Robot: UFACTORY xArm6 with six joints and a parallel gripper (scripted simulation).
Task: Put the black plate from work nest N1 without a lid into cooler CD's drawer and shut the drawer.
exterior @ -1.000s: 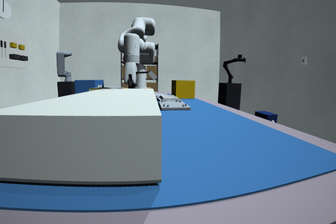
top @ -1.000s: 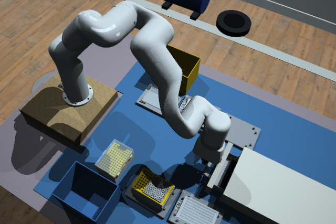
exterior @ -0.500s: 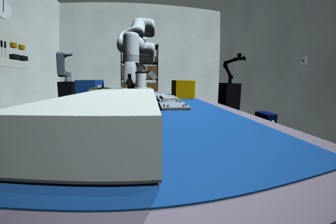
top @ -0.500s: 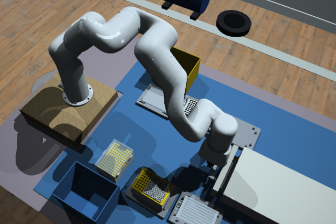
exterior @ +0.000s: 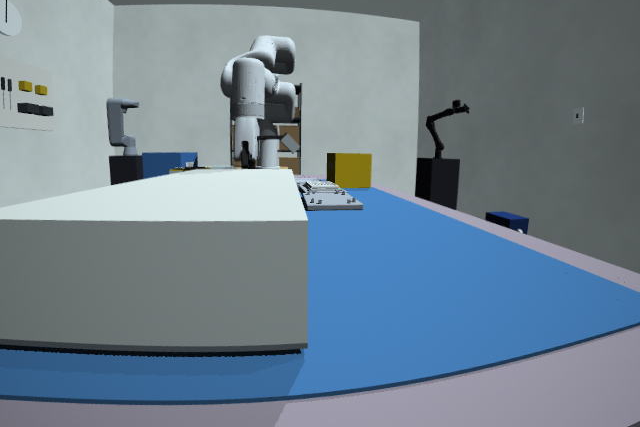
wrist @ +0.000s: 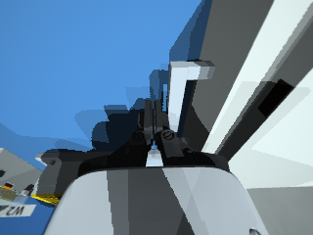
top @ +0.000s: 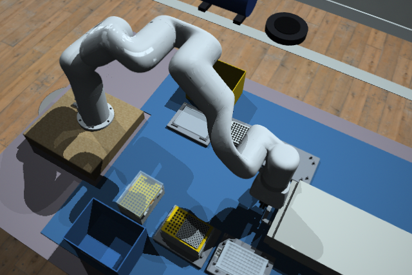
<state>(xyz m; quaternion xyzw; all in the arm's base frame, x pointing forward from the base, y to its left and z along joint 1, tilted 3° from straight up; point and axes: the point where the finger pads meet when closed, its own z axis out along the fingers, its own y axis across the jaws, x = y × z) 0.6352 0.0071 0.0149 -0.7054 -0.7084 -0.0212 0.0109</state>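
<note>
The cooler CD (top: 336, 228) is a long pale box at the right front; it also fills the left of the exterior view (exterior: 155, 251). Its drawer front (top: 279, 203) stands almost against the housing, with only a narrow dark gap (wrist: 274, 98) showing. The black plate is hidden from every view. The work nest N1 (top: 308, 161) is a bare grey base beside the cooler. My gripper (top: 266, 213) is shut on nothing. In the wrist view its fingertips (wrist: 154, 115) are right beside the white bar handle (wrist: 183, 93). In the exterior view my gripper (exterior: 245, 156) shows behind the cooler's far end.
A yellow bin (top: 232, 78) stands behind the arm and a blue bin (top: 106, 235) at the front left. The clear-lidded tip box (top: 141, 195), a yellow rack (top: 188, 232), a white plate on its nest (top: 241, 260) and a lidded nest (top: 191, 122) stand around the gripper.
</note>
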